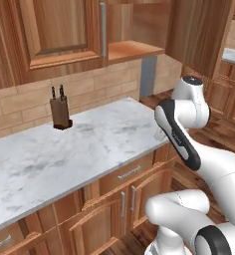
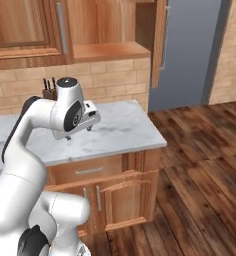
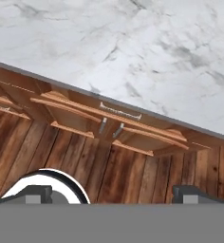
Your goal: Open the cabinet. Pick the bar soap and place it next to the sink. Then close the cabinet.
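The cabinet (image 1: 59, 35) hangs above the counter; its left door is shut, with a silver bar handle (image 1: 103, 27). Its right door (image 2: 159, 40) is swung wide open, baring a wooden shelf (image 2: 107, 51) inside. The bar soap and the sink are out of view. My gripper (image 2: 80, 132) points down over the floor just in front of the marble counter's front edge, well below the cabinet. Its jaws are open with nothing between them, and in the hand view the gripper (image 3: 115, 193) looks down on the counter's edge.
A knife block (image 1: 59, 112) stands at the back of the counter against the brick wall. Low cabinets with short handles (image 3: 109, 126) sit under the counter. A grey fridge (image 2: 190, 50) stands to the right, with wooden floor (image 2: 200, 175) in front.
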You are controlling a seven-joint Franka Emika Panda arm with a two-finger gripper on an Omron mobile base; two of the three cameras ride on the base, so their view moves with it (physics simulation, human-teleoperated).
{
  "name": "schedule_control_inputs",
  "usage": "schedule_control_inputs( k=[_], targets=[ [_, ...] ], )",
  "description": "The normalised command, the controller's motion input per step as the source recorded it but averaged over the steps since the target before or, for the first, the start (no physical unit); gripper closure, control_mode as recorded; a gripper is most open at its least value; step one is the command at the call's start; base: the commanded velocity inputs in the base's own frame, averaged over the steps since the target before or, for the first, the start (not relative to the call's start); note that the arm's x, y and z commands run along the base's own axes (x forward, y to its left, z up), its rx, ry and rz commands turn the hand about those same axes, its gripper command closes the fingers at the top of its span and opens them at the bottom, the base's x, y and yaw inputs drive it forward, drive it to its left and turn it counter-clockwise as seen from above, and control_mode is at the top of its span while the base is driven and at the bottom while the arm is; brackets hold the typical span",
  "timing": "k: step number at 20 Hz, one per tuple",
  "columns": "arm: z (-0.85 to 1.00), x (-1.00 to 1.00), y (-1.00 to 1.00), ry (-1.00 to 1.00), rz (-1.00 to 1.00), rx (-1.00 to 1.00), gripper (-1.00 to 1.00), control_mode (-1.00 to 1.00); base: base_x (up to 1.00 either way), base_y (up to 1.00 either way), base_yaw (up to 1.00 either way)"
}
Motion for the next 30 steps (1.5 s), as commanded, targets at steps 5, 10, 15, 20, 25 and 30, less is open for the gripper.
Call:
schedule_control_inputs(
  k=[5, 10, 15, 20, 25, 30],
  targets=[
    [0.0, 0.0, 0.0, 0.0, 0.0, 0.0, -1.0, 1.0, 0.18, -0.44, 0.25],
    [0.0, 0.0, 0.0, 0.0, 0.0, 0.0, -1.0, 1.0, 0.16, -0.06, 0.28],
    [0.0, 0.0, 0.0, 0.0, 0.0, 0.0, -1.0, 1.0, 0.31, -0.31, 0.23],
    [0.0, 0.0, 0.0, 0.0, 0.0, 0.0, -1.0, 1.0, 0.33, -0.31, 0.22],
    [0.0, 0.0, 0.0, 0.0, 0.0, 0.0, -1.0, 1.0, 0.22, -0.03, 0.27],
    [0.0, 0.0, 0.0, 0.0, 0.0, 0.0, -1.0, 1.0, 0.34, -0.18, 0.27]
  ],
)
